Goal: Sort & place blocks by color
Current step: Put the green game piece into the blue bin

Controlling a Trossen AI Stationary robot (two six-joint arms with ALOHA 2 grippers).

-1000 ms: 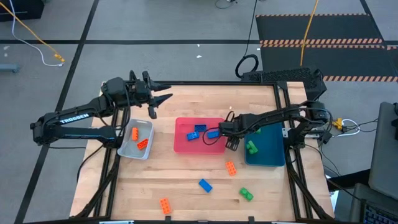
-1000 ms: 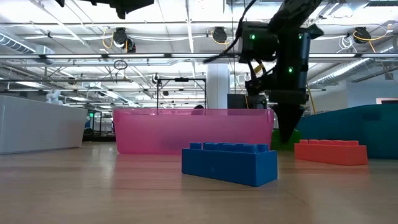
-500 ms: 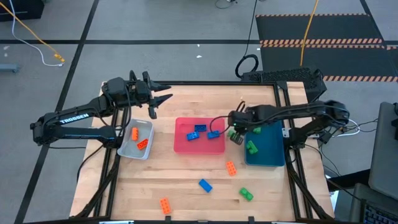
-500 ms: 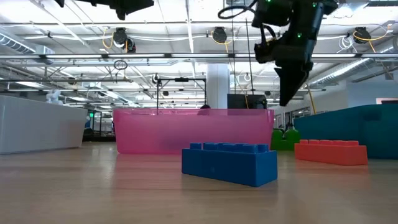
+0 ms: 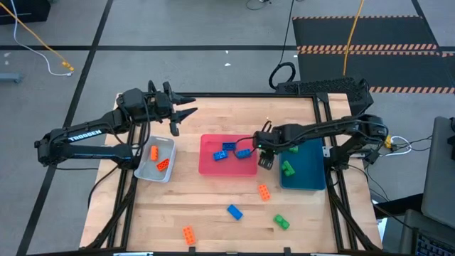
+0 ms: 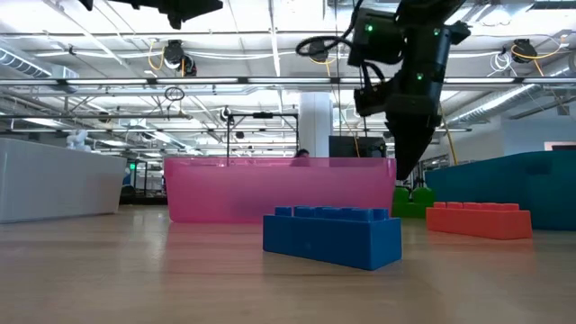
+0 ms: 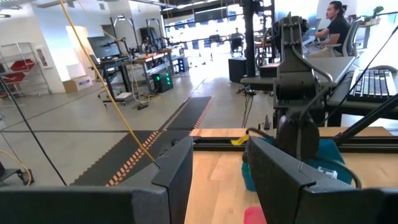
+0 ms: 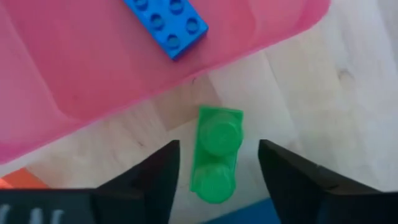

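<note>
A pink tray (image 5: 227, 168) sits at the centre of the wooden table (image 5: 213, 206), a grey tray (image 5: 146, 171) to its left and a teal tray (image 5: 309, 178) to its right. Yellow cable (image 5: 43, 46) crosses the floor at upper left. Striped black matting (image 5: 370, 32) lies upper right. A seated person (image 7: 339, 28), possibly at a desk, shows in the left wrist view's upper right.

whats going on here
A two-armed robot is sorting toy bricks by colour into trays. The right gripper hangs open over a small green brick lying on the table between the pink tray and the teal tray, apparently lining up to pick it up. The left gripper waits open at the table's far left. Five bricks lie loose on the table.
</note>
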